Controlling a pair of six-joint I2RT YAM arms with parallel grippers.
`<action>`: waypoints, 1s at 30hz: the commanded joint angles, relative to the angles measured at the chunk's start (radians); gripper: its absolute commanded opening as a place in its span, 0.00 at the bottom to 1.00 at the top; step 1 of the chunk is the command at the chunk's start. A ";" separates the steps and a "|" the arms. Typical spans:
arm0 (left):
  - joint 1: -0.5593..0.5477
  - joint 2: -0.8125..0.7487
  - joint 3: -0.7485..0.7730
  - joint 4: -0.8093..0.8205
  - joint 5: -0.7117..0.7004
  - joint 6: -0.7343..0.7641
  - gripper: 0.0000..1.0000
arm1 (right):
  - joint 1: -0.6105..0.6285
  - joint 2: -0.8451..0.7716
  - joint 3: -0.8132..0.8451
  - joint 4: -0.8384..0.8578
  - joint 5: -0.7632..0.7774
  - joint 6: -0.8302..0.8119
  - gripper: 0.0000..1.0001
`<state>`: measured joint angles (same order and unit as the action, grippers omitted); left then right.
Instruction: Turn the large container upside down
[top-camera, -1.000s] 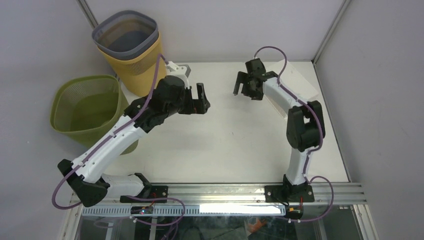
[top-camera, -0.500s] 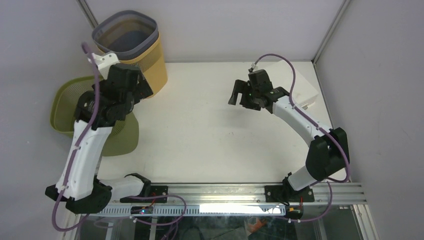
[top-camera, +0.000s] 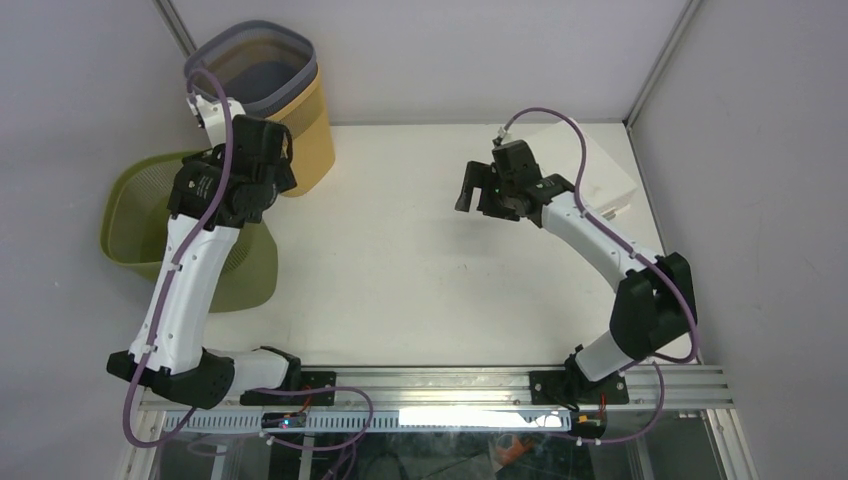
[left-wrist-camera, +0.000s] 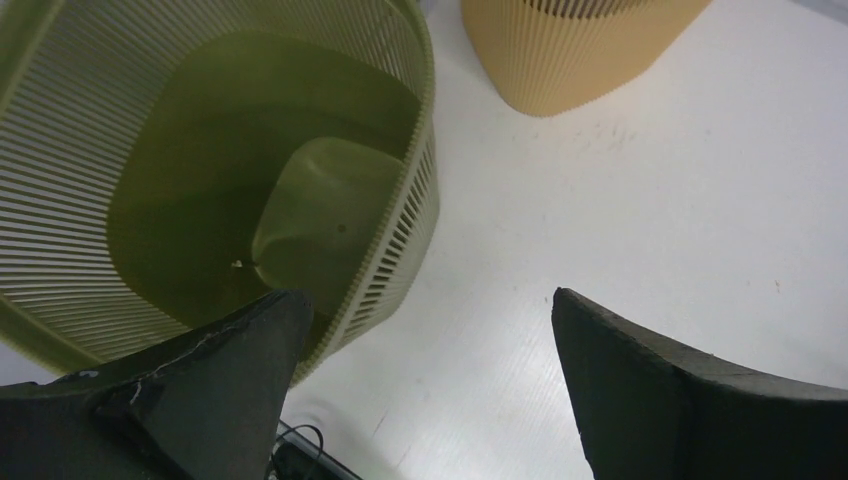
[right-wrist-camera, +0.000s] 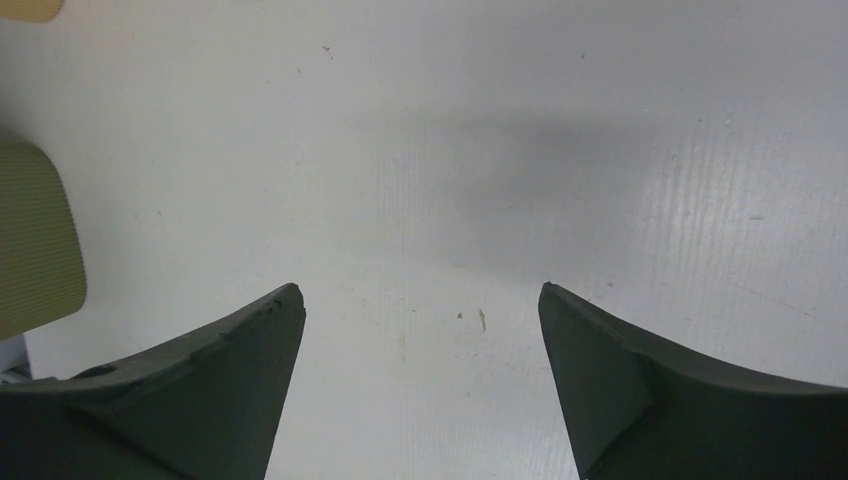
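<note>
The large container is an olive-green slatted basket (top-camera: 135, 215), upright with its mouth facing up, at the table's left edge. In the left wrist view it (left-wrist-camera: 200, 180) fills the upper left, and it is empty inside. My left gripper (left-wrist-camera: 425, 305) is open and empty, hovering over the basket's right rim and the bare table beside it; in the top view its head (top-camera: 250, 170) is above that rim. My right gripper (top-camera: 472, 192) is open and empty above the middle of the table (right-wrist-camera: 420, 295), far from the basket, whose side shows at that view's left edge (right-wrist-camera: 35, 240).
A yellow ribbed basket (top-camera: 305, 130) with a grey basket (top-camera: 250, 65) nested in it stands at the back left, just behind my left gripper; its base shows in the left wrist view (left-wrist-camera: 570, 50). A white box (top-camera: 600, 170) lies at the back right.
My left arm has swung from the table's middle to the left and now sits over the green basket's right rim. My right arm has risen slightly. The baskets have not moved.
</note>
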<state>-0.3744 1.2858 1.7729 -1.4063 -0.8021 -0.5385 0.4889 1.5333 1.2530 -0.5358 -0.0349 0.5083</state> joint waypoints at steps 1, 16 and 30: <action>0.062 -0.033 0.060 0.092 -0.002 0.141 0.99 | -0.005 0.059 0.046 0.042 0.103 -0.064 0.92; 0.263 -0.023 0.004 0.200 0.184 0.210 0.99 | -0.290 0.668 0.727 -0.233 0.316 -0.021 0.92; 0.287 -0.011 -0.061 0.240 0.283 0.209 0.99 | -0.168 0.269 0.293 0.010 0.026 -0.048 0.92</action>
<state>-0.0963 1.2907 1.7069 -1.2171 -0.5442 -0.3504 0.2371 2.0319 1.6768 -0.6598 0.0818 0.4690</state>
